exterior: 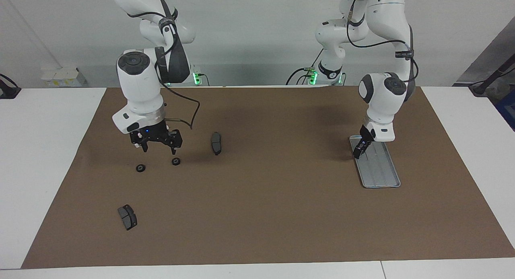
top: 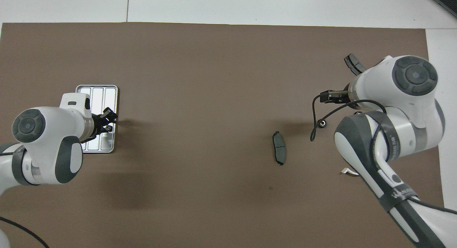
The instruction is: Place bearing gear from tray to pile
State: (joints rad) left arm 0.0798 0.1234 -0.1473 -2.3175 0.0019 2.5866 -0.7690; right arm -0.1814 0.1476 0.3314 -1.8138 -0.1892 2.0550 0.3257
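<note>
1. Here, the right fingers [exterior: 174,149], spread wide and empty, hang over a bearing gear [exterior: 176,161] lying on the worktop [exterior: 257,214] beside a second gear [exterior: 140,168].
2. The left fingers [exterior: 357,152], whose grip cannot be told, hover at the tray [exterior: 382,178] corner nearest the robots.

A silver-grey ridged tray [exterior: 378,165] lies on the brown mat [exterior: 265,198] (gears [exterior: 176,161] black, brake pads [exterior: 127,216] dark grey).
</note>
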